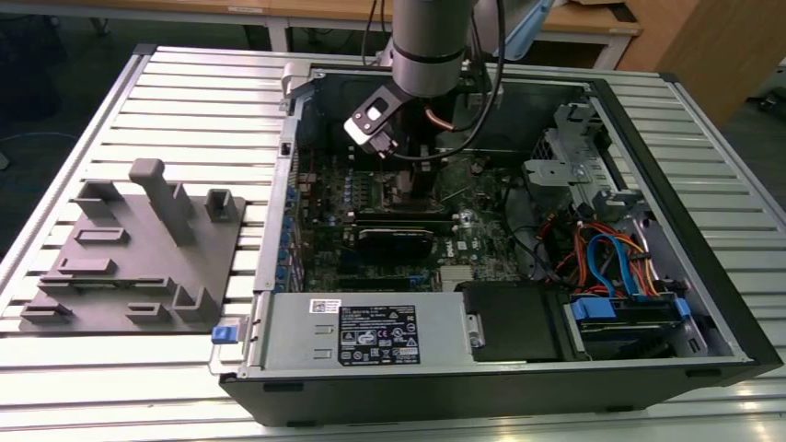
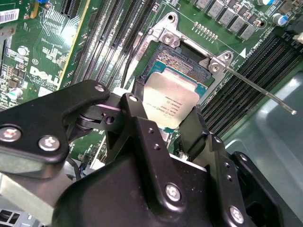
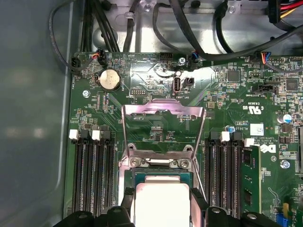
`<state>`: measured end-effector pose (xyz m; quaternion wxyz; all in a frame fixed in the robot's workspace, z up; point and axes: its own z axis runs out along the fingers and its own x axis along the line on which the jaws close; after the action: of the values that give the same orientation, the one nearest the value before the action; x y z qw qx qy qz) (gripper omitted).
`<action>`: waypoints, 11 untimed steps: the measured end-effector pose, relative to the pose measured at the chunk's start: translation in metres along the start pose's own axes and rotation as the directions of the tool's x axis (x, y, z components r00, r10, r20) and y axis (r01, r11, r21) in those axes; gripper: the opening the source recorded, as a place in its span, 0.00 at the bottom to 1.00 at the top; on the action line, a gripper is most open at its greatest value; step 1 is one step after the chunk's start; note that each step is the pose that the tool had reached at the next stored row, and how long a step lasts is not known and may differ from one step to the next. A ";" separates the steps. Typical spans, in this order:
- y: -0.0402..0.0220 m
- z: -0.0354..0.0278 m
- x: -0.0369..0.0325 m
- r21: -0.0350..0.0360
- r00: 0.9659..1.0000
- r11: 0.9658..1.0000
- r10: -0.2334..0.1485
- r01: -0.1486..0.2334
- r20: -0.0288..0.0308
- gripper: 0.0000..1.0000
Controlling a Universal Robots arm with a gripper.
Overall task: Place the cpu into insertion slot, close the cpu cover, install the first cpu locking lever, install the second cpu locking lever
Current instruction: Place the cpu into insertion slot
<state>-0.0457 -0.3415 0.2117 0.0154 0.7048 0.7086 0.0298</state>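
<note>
The gripper [image 2: 165, 111] pinched the cpu [image 2: 174, 97] by its edges over the insertion slot [image 2: 182, 54], perhaps touching it, with the cpu cover [image 3: 163, 124] raised beyond, a lever [image 2: 255, 90] jutting aside and memory slots [image 3: 92, 175] flanking.

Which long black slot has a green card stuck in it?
The outermost memory slot, farthest from the cpu, on the side away from the round battery; the others sit empty.
</note>
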 end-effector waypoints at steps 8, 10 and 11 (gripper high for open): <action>-0.0026 0.0055 -0.0002 0.001 1.000 1.000 0.000 0.000 0.000 0.54; -0.0028 0.0065 -0.0002 0.002 1.000 1.000 0.000 0.000 0.000 0.54; -0.0029 0.0074 -0.0002 0.003 1.000 1.000 0.000 0.000 0.000 0.54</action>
<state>-0.0481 -0.3416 0.2041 0.0146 0.7048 0.7087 0.0286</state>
